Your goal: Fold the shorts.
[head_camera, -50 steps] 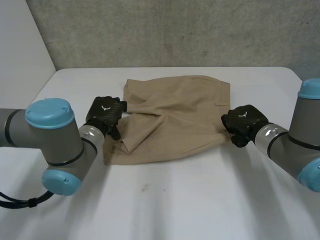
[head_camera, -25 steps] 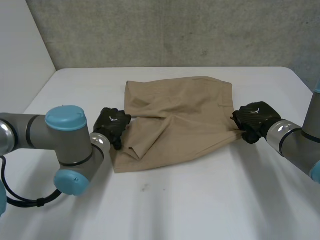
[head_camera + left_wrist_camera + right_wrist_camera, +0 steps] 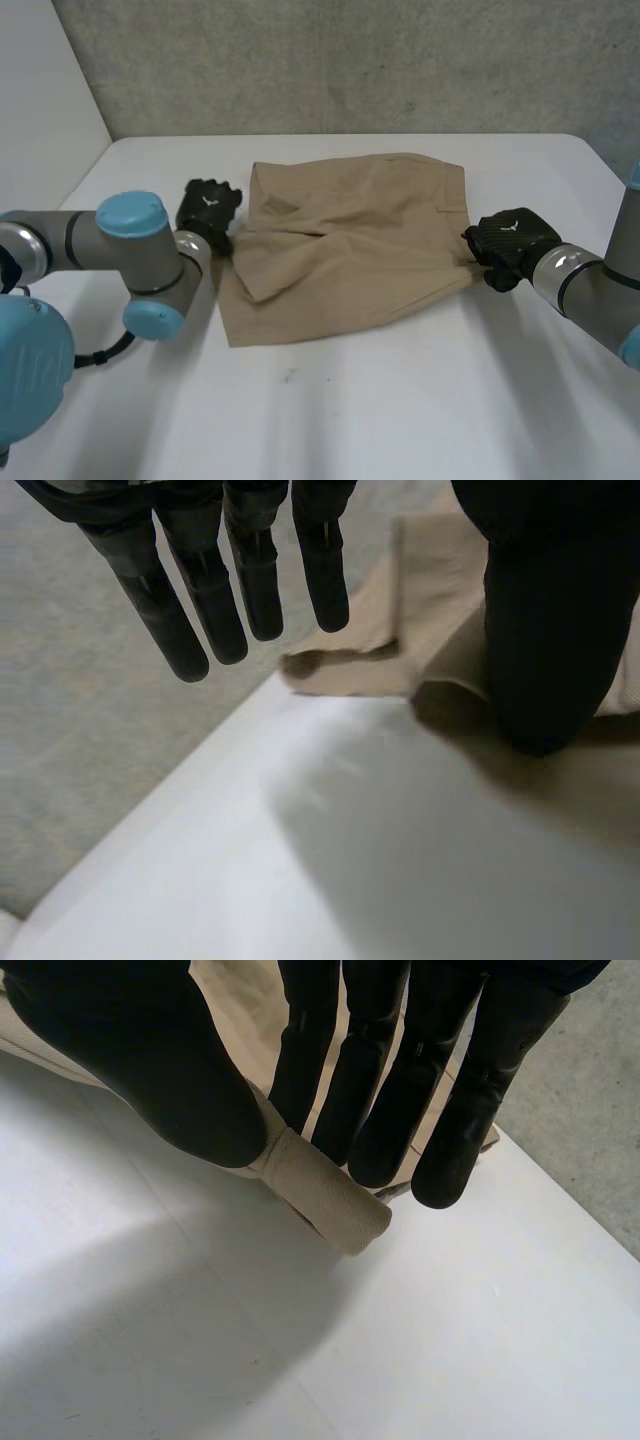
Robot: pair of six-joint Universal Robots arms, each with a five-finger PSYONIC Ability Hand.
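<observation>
At mid right of the tabletop [image 3: 330,420], the right hand [image 3: 510,242] pinches the edge of the shorts [image 3: 350,240], which lie rumpled at centre. Slightly farther, centre left, the left hand [image 3: 208,208] has straight fingers, gripping nothing. Pulling from one side alone could drag the shorts askew.

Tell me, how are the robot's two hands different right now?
The right hand pinches the edge of the shorts between thumb and fingers; the left hand has straight fingers and holds nothing. The right hand is at the shorts' right side, the left hand at their left. Both are black.
</observation>
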